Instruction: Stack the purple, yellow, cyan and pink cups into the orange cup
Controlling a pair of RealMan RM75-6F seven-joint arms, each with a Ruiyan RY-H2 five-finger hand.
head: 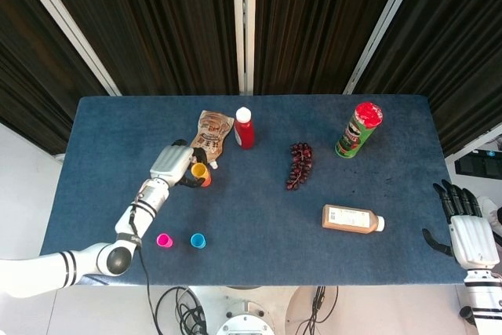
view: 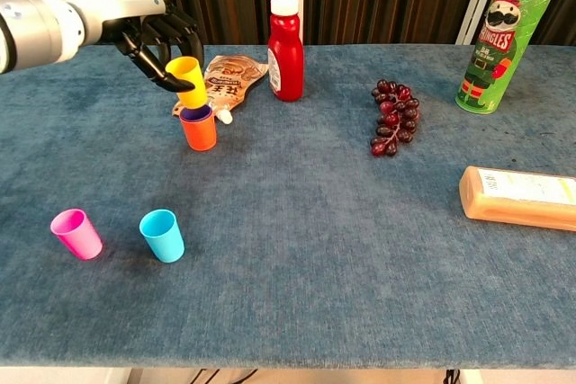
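The left robot hand (view: pixel 157 38) pinched the yellow cup (view: pixel 186 79) directly above the orange cup (view: pixel 199 130), which stood on the blue table (view: pixel 297 249) with the purple cup (view: pixel 197 114) nested inside it; the pink cup (view: pixel 76 233) and cyan cup (view: pixel 162 235) stood side by side nearer the front edge. A snack pouch (view: pixel 229 78) and a red ketchup bottle (view: pixel 285 44) stood just behind the orange cup, with grapes (view: pixel 392 117), a green Pringles can (view: pixel 493 38) and a lying bottle (view: pixel 519 197) well apart to the right. The right robot hand (head: pixel 469 233) hung off the table's right edge, fingers spread, holding nothing.
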